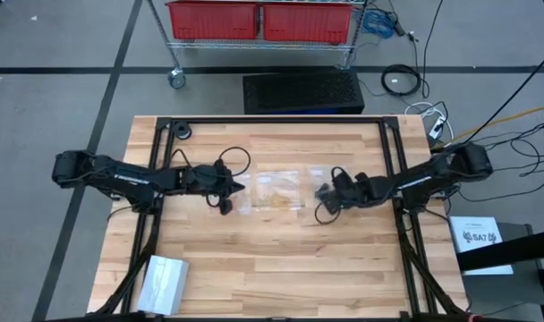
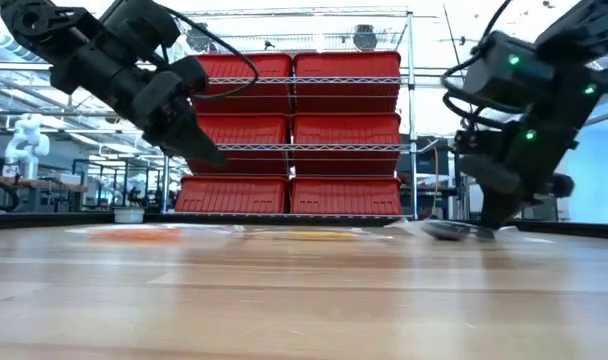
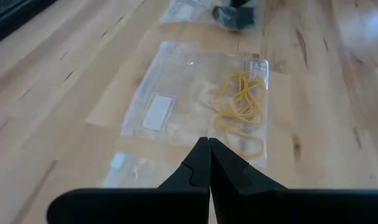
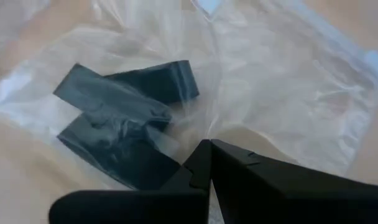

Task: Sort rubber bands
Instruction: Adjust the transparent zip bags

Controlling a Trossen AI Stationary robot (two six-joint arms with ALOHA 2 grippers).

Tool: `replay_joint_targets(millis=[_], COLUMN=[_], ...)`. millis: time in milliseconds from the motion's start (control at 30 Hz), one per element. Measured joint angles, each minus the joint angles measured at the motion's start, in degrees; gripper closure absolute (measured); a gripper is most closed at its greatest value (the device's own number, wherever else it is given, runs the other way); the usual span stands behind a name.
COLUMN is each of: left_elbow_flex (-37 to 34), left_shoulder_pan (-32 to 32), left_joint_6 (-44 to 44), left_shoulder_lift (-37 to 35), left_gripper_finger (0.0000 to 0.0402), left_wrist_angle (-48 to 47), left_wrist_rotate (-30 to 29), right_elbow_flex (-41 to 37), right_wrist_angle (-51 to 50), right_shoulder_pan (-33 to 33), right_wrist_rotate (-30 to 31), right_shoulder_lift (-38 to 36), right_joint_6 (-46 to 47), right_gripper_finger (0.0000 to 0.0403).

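Note:
Several clear plastic bags lie flat at the table's middle. One bag [image 3: 176,93] holds thin yellow rubber bands [image 3: 242,102], also seen in the high view [image 1: 276,193]. Another bag [image 4: 288,81] holds wide black rubber bands [image 4: 124,124]. An orange blur [image 2: 134,236] lies low on the table. My left gripper [image 3: 209,140] is shut and raised above the table [image 2: 216,158], just left of the yellow bands' bag. My right gripper [image 4: 209,143] is shut, slanting down at the black bands' bag [image 2: 492,226]. My right gripper's shut fingertips stand over the clear bag's plastic [image 4: 239,134] right beside the black bands, slanting down from the table's right. Whether they touch the plastic, I cannot tell.
A white packet [image 1: 162,282] lies at the table's near left corner. A dark round part [image 1: 181,131] sits at the far left corner. Black frame rails [image 1: 393,152] run along the table's sides. Red bins [image 2: 294,130] stand on a shelf beyond the far edge.

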Motion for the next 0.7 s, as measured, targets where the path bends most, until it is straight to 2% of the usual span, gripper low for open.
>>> replay_joint_targets(millis=[133,300,700], left_elbow_flex=[0.0,0.0,0.0], left_shoulder_pan=[-0.1,-0.1,-0.1], left_joint_6=[-1.4,-1.8,-1.4], left_shoulder_lift=[0.0,0.0,0.0], left_gripper_finger=[0.0400,0.0400,0.0400], left_wrist_angle=[0.9,2.8,3.4], left_wrist_rotate=[0.0,0.0,0.0], right_elbow_flex=[0.0,0.0,-0.1], right_wrist_angle=[-1.2,-1.4,-2.5], right_shoulder_pan=[4.4,9.4,10.7], right_wrist_rotate=[-0.4,1.0,3.4], right_shoulder_lift=[-0.3,-0.3,-4.9], right_joint_6=[9.1,13.7,9.6], right_gripper_finger=[0.0403,0.0403,0.0403])
